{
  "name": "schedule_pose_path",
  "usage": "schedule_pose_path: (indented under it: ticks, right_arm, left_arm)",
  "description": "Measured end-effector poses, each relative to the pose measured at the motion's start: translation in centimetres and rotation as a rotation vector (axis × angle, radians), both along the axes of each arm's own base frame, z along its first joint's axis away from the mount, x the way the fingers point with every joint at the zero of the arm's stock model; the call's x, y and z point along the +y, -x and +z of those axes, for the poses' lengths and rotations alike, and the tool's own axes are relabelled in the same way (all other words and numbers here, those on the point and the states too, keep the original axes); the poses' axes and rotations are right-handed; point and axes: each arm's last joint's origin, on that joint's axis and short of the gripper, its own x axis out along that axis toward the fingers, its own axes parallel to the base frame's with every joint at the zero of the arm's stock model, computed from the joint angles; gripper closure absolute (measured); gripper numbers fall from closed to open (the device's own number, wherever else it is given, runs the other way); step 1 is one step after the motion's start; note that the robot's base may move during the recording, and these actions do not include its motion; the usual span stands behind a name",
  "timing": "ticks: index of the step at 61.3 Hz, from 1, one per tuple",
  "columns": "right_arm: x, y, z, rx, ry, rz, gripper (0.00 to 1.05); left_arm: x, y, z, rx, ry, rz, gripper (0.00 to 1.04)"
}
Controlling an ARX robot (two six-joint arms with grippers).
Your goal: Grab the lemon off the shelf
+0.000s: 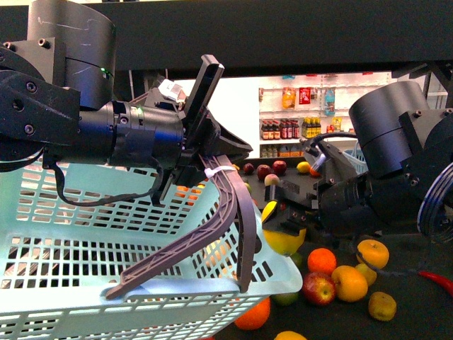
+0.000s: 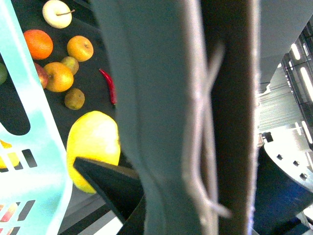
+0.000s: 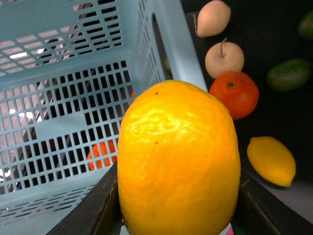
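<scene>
**Lemon held in the right gripper, beside the basket**

Shop fittings fill the background: white wall shelves (image 1: 290,129) of bottles far behind, and nearer us the dark deck of the shelf (image 1: 417,319), strewn with loose fruit. We see an orange (image 1: 322,261), a red apple (image 1: 318,288) and a red chili (image 1: 439,281) lying on it.

The lemon (image 1: 287,242) is off the deck, in the air. The right gripper (image 1: 282,212) has its jaws clamped on it, one black finger on either side. In the right wrist view the lemon (image 3: 178,161) fills the middle of the picture, with the dark fingers (image 3: 93,208) pressed to its flanks. It hangs just beside the near corner of a pale blue basket (image 1: 106,234), outside the rim and above the fruit on the deck. The left wrist view shows the same lemon (image 2: 93,142) next to the basket's edge.

The left gripper (image 1: 202,145) is at the basket's dark handle (image 1: 233,212), and a white tie sits where they meet. We cannot tell whether its jaws are open or closed.
</scene>
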Motion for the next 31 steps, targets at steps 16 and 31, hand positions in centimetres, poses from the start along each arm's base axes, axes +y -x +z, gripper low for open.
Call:
schedule_pose_path:
  ticks: [16, 31]
  right_arm:
    - [2.1, 0.8, -0.4, 0.016, -0.007, 0.035, 0.55]
    - [3.2, 1.4, -0.8, 0.019, 0.003, 0.056, 0.43]
  left_arm:
    - [0.0, 0.0, 0.0, 0.0, 0.0, 0.0, 0.98]
    - [0.0, 0.0, 0.0, -0.001, 0.001, -0.007, 0.98]
